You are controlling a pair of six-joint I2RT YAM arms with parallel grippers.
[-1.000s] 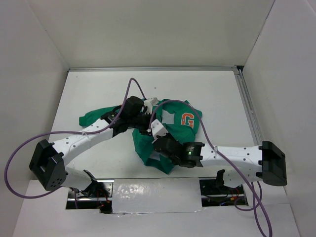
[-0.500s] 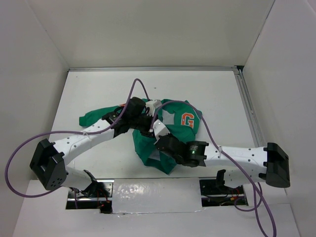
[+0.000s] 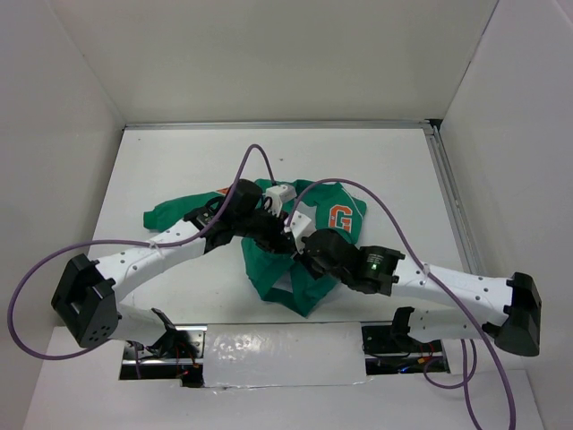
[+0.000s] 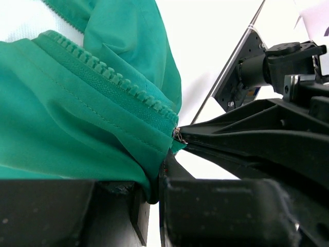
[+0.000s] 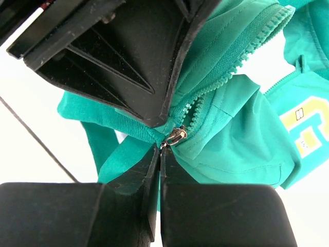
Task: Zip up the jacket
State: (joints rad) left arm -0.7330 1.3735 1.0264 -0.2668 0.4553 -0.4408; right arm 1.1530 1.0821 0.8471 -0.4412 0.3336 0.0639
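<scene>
The green jacket [image 3: 313, 269] lies crumpled in the middle of the table, its orange "G" patch [image 3: 338, 218] facing up. My left gripper [image 3: 269, 235] is shut on a fold of the jacket's hem beside the zipper's lower end [image 4: 149, 185]. The zipper teeth [image 4: 118, 85] run up and right from there. My right gripper [image 3: 292, 247] meets it tip to tip and is shut on the metal zipper pull [image 5: 163, 145]. The slider [image 5: 178, 135] sits at the bottom of the teeth [image 5: 241, 49], which are open above it. The left gripper's fingers [image 5: 128, 56] fill the upper part of the right wrist view.
A green sleeve [image 3: 175, 210] stretches left under my left arm. White walls enclose the table, and a metal rail [image 3: 452, 193] runs along its right edge. Purple cables [image 3: 260, 157] loop above both arms. An opening with wiring [image 3: 166, 345] lies at the near edge.
My right arm has swung so its wrist sits farther back and right, and its elbow has moved right. Both grippers stay closed together at the zipper's lower end.
</scene>
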